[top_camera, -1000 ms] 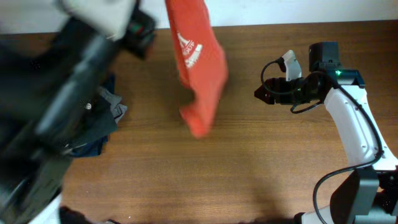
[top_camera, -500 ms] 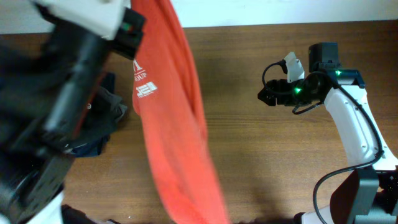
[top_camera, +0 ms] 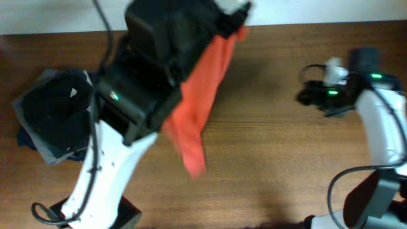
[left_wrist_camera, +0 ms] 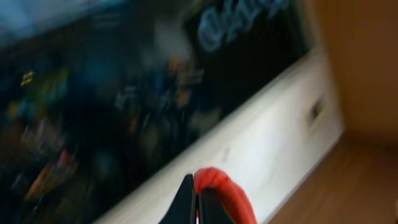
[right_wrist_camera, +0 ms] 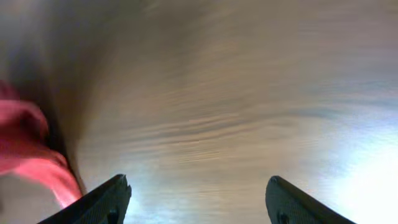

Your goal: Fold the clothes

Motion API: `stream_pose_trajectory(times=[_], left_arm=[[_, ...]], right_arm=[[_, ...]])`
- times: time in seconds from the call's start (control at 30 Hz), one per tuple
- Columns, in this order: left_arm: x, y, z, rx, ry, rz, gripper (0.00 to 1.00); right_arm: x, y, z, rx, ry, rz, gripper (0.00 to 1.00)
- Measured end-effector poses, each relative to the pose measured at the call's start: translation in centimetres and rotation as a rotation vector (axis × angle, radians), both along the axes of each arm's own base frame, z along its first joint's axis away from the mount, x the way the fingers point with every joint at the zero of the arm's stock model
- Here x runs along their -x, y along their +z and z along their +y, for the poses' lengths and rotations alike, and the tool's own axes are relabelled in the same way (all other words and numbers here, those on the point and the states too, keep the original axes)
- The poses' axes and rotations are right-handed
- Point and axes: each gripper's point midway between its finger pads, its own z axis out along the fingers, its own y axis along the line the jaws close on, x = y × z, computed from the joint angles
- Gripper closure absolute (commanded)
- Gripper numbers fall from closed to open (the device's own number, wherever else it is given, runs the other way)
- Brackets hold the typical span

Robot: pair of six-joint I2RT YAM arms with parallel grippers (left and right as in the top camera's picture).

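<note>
The left arm has swung in over mid-table in the past second, and the red-orange shirt [top_camera: 194, 121] now dangles bunched above the wooden table [top_camera: 273, 165]. The left gripper [left_wrist_camera: 196, 205] is pressed together on a fold of it. The right gripper [right_wrist_camera: 198, 183] stands widely spread, empty and well apart. Held by one pinch, the cloth could slip or land crumpled.
</note>
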Motion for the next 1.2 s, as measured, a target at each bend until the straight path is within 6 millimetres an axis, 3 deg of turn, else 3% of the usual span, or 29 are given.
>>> stream_pose_trajectory(times=[0.13,0.2,0.27,0.37,0.47,0.57,0.63,0.7,0.83,0.9,1.03,1.1,1.2], left_arm=[[5.9,5.2,-4.5,0.146,-0.199,-0.163,1.0],[7.6,6.9,-5.2,0.196,-0.25,-0.216,1.0],[8.0,7.7,-5.1,0.219,-0.256,-0.241,1.0],[6.5,7.4,-4.5,0.22,-0.197,-0.231,1.0],[2.6,4.4,-4.2,0.157,-0.081,-0.159,0.99],[-2.7,-1.6,-3.5,0.008,0.06,-0.027,0.91],[-5.8,-5.9,-2.4,-0.097,0.142,0.071,0.8],[-8.8,-10.6,-0.6,-0.211,0.23,0.175,0.66],[-12.7,-17.5,4.6,-0.374,0.38,0.347,0.62],[-14.0,-18.9,7.4,-0.408,0.46,0.389,0.58],[-15.3,-19.0,11.9,-0.413,0.579,0.411,0.46],[-15.3,-19.6,13.0,-0.425,0.585,0.44,0.44],[-14.5,-21.9,12.7,-0.463,0.487,0.532,0.43]], right_arm=[[1.4,2.4,-6.4,-0.061,-0.173,-0.041,0.28],[2.0,3.6,-8.1,-0.082,-0.211,-0.07,0.28],[2.4,4.5,-8.9,-0.091,-0.224,-0.09,0.27],[2.3,5.6,-8.8,-0.096,-0.211,-0.119,0.27],[2.0,5.9,-8.3,-0.097,-0.181,-0.136,0.27],[1.8,6.0,-7.4,-0.1,-0.147,-0.137,0.27],[1.5,6.0,-6.7,-0.098,-0.121,-0.139,0.26],[1.3,6.0,-6.0,-0.098,-0.098,-0.138,0.26],[1.1,5.9,-5.2,-0.101,-0.072,-0.133,0.25],[1.1,5.9,-4.8,-0.101,-0.062,-0.132,0.25],[1.2,5.6,-4.3,-0.086,-0.046,-0.11,0.23],[1.4,5.3,-3.9,-0.063,-0.036,-0.085,0.23],[1.5,4.5,-3.5,-0.021,-0.033,-0.044,0.23]])
